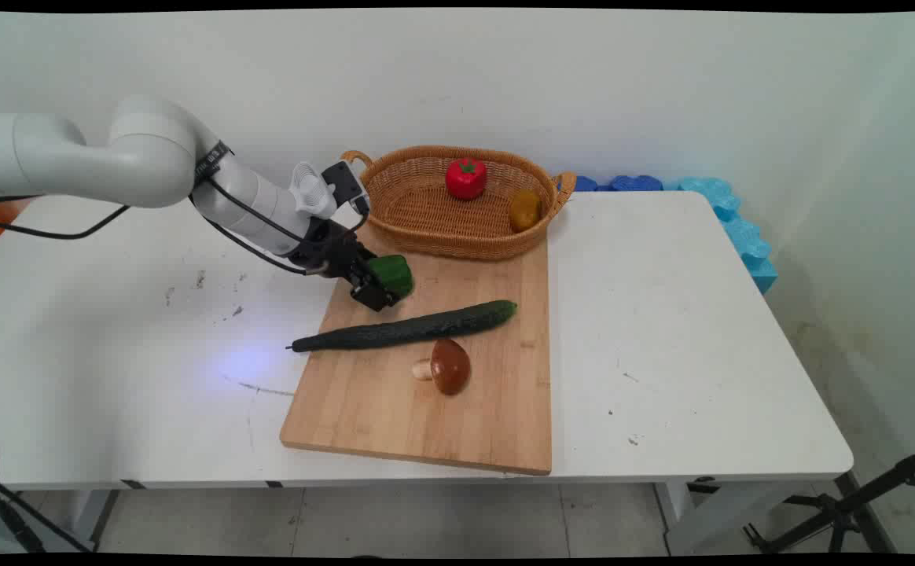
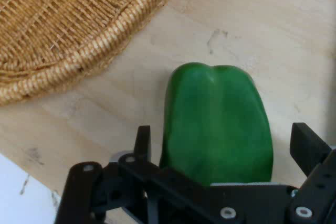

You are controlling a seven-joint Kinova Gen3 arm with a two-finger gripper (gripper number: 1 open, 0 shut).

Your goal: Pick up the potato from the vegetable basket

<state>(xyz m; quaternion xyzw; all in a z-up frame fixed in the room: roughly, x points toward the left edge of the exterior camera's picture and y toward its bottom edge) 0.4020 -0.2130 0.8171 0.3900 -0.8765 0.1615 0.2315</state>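
Observation:
A green bell pepper (image 1: 393, 273) (image 2: 218, 124) lies on the far left part of a wooden cutting board (image 1: 465, 424) (image 2: 262, 24), just in front of a wicker basket (image 1: 426, 216) (image 2: 63, 24). My gripper (image 1: 383, 287) (image 2: 226, 140) is low over the board and open. One finger stands on each side of the pepper with a narrow gap to it. In the hand view the pepper's near end is hidden behind the black linkage.
A long dark cucumber (image 1: 410, 326) lies across the board just in front of the gripper, with a brown mushroom (image 1: 448, 366) in front of it. In the basket sit a red tomato (image 1: 466, 178) and a yellow-brown vegetable (image 1: 524, 209). Blue foam pieces (image 1: 740, 228) line the table's far right edge.

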